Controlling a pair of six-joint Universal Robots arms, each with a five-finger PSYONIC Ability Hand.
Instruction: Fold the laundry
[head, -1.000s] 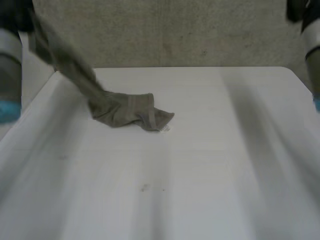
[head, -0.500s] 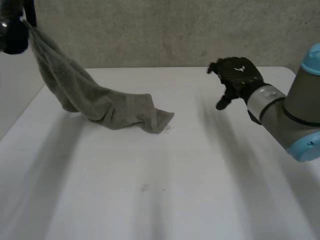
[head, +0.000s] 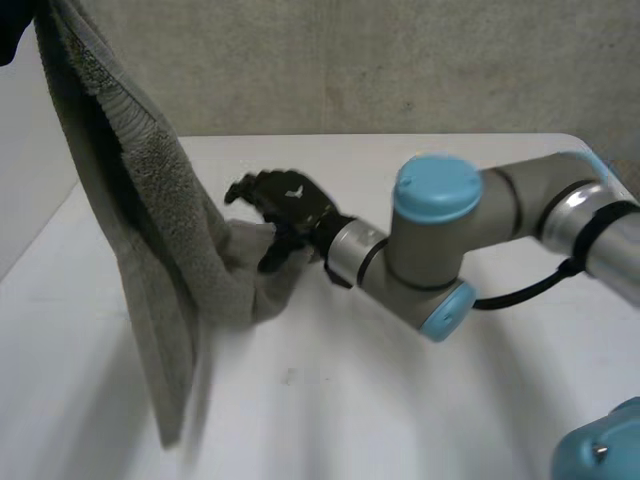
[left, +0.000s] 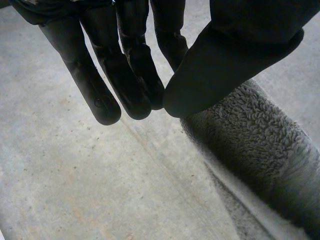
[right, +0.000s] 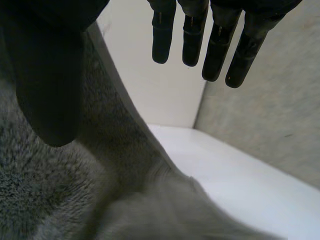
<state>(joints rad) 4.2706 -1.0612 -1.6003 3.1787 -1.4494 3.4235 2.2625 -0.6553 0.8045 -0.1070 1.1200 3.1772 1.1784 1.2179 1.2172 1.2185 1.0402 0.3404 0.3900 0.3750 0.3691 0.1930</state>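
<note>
Head view, towel (head: 150, 220) hanging before table (head: 300, 420), right robot hand (head: 285, 205) alongside

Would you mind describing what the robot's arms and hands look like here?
The right arm is a grey tube with rounded joints closed by light-blue caps, and it has a silvery cuff at the wrist. The right hand and left hand are matte black, with thick, blunt-tipped fingers and a broad thumb.

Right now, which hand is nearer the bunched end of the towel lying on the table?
Right. The right hand is open at that bunched end of the towel on the table; the left hand pinches the towel's upper end, high above it.
</note>
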